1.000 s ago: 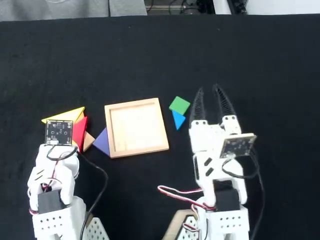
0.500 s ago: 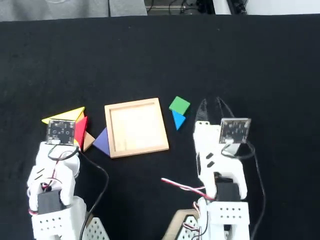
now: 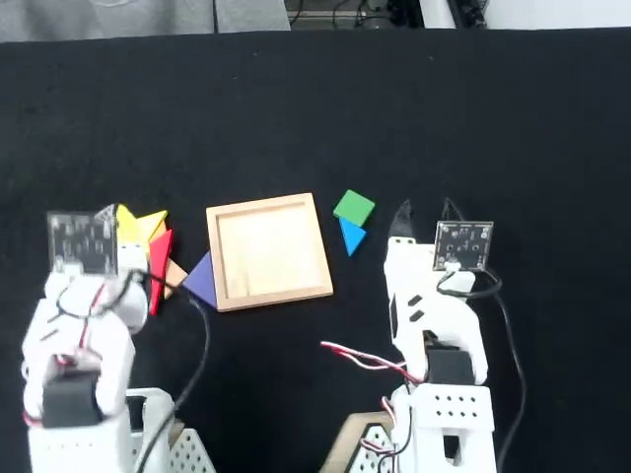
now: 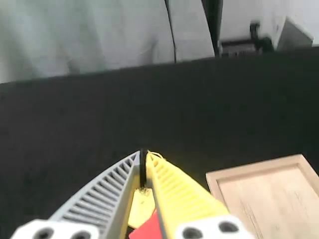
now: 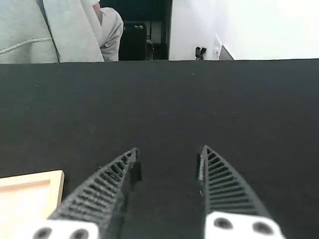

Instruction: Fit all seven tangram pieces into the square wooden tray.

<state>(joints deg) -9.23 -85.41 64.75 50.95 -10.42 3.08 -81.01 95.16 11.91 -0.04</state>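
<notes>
Black cloth covers the counter [image 3: 296, 118], with a pale wall and dark equipment at its far edge. Two white arms stand at the near edge. The left tool [image 4: 143, 155] is clenched, fingertips meeting, above the yellow and red pieces; it grips nothing. The right tool [image 3: 426, 209] is released, fingers spread over bare cloth just right of the green and blue pieces. Between the arms lies the square wooden tray [image 3: 268, 251], flat, bare wood showing inside. Left of it sit the yellow triangle [image 3: 143, 225] and the red triangle [image 3: 160, 258], touching. A purple triangle [image 3: 202, 279] rests against the tray's left rim, with a small tan piece [image 3: 175, 278] beside it. Near the tray's far right corner, the green square [image 3: 354, 208] touches the blue triangle [image 3: 351, 236].
</notes>
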